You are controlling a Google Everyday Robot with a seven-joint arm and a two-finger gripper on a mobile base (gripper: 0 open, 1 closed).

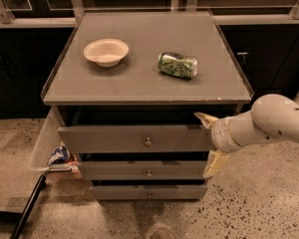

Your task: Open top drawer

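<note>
- Bowl and green can (177,65) on grey desk (139,83), among dark cabinets (271,49).
- Straddling right end of top drawer (129,139) front with tool (210,141) gaping wide.

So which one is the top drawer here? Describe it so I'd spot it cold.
Find the grey cabinet carrying a bowl and a crushed green can. The top drawer is the highest of three stacked grey fronts beneath that top, with the end effector at its right end. Unlike the middle drawer and bottom drawer, its front is tallest and widest.
</note>
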